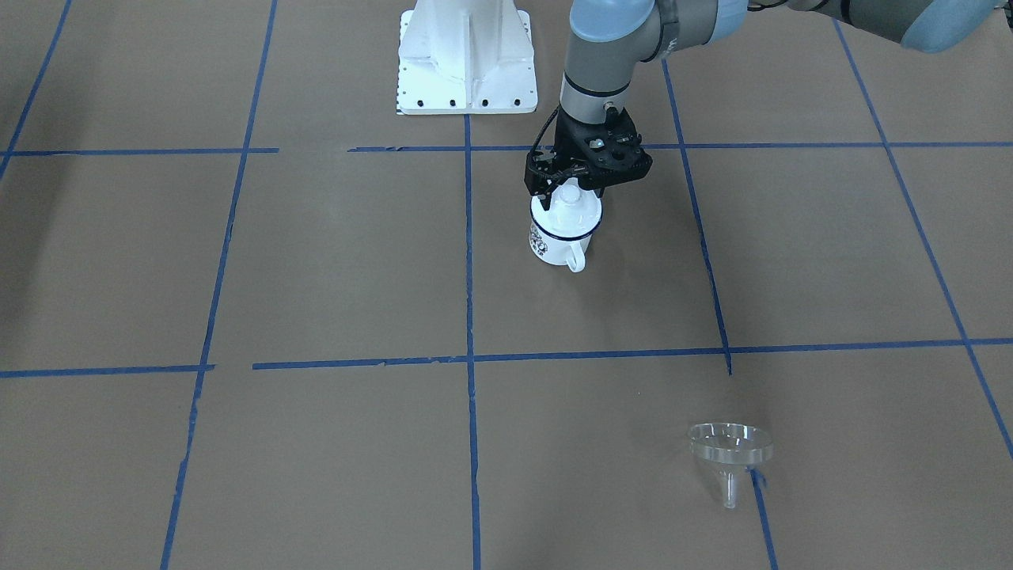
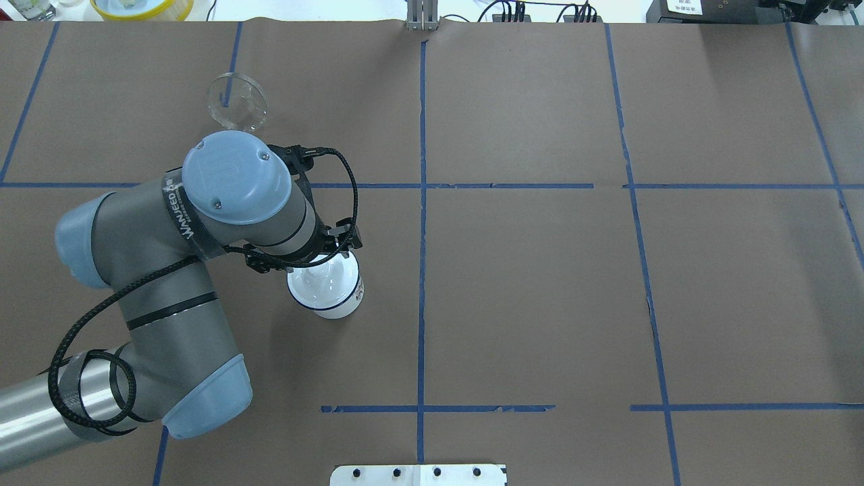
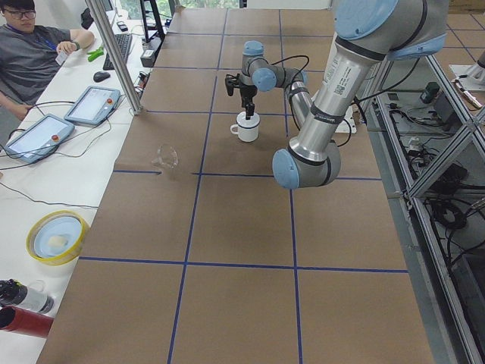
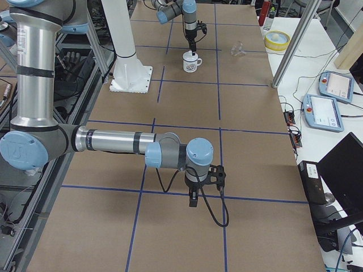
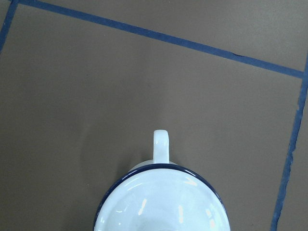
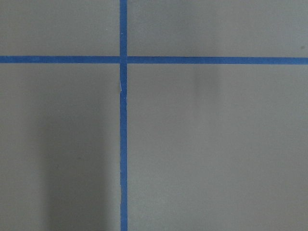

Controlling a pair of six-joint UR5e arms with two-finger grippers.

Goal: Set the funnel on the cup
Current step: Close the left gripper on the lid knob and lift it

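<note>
Seen from the front, the clear funnel (image 1: 730,450) lies tilted on the brown table (image 1: 332,269), well apart from the cup (image 1: 551,240). Farther back, a white knobbed lid (image 1: 567,209) caps the cup. The left gripper (image 1: 582,180) hangs directly over it, and it is wide open. The right gripper (image 4: 193,202) is elsewhere, also wide open.

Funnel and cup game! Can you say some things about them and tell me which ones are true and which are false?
1. The funnel sits on top of the cup. False: the funnel rests on the table, far from the cup.
2. A white lid with a knob covers the cup. True: the lid is on it.
3. The left end effector is right above the cup. True: the left end effector hangs just over the lid's knob.
4. The cup's rim is red. False: the rim is dark blue.
5. The cup lies on its side. False: it stands upright, with its handle sticking out sideways.
</note>
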